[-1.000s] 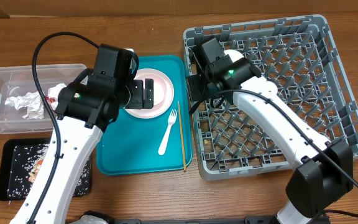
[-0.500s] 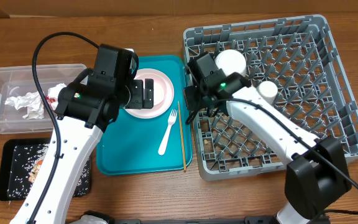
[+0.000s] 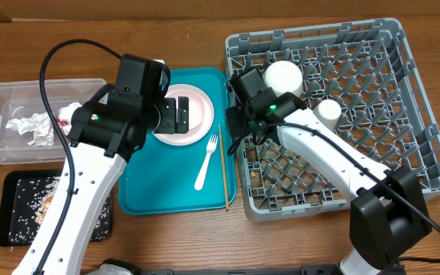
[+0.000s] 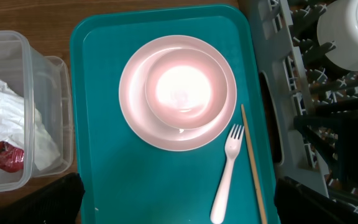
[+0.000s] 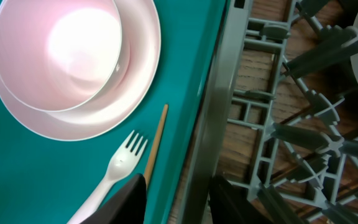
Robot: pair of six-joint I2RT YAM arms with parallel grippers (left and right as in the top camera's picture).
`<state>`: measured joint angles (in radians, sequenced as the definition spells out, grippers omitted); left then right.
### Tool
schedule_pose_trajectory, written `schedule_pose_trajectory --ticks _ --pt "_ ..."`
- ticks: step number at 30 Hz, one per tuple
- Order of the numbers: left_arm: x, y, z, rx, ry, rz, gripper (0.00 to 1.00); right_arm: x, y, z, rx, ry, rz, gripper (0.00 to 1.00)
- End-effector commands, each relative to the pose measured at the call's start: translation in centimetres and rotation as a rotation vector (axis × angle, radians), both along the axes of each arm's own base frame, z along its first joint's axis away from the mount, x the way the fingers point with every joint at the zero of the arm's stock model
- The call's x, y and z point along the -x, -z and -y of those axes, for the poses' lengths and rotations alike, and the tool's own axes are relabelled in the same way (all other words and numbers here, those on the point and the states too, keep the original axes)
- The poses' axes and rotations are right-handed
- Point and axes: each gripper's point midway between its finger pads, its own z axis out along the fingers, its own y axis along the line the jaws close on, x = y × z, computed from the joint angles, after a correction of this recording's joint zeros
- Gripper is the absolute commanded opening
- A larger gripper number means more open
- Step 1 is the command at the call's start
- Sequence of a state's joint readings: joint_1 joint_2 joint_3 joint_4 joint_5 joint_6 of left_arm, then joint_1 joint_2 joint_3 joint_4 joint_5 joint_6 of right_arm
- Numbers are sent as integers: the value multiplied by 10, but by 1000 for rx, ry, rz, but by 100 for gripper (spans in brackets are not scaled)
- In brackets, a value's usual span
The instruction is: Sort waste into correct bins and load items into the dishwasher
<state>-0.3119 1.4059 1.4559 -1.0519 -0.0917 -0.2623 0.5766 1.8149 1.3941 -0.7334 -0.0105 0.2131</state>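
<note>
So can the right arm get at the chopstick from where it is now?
Probably yes: the right gripper hovers open at the teal tray's edge, and the chopstick lies bare beside it, with only the fork alongside.

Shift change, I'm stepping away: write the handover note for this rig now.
Left gripper: open, empty, above the pink bowl, which sits on the pink plate on the teal tray.
Right gripper: jaws apart, empty, over the dish rack wall beside that tray.
Done: white bowl and white cup in rack; napkin and red wrapper in clear tub; rice in black tray.
Left: pink plate, pink bowl, fork, chopstick to load.
</note>
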Motion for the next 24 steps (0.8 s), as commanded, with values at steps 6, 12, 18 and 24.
schedule_pose_trajectory --ticks 6,12,18,24 --pt "-2 -16 -4 4 -13 47 100 -2 9 -2 -10 4 27 38" --pt "-2 -16 -4 4 -13 48 100 -9 6 1 5 21 61 41" --pt "-2 -16 -4 4 -13 47 100 -9 7 1 7 21 60 26" --pt "-2 -16 -4 4 -13 48 100 -9 10 1 11 21 53 25"
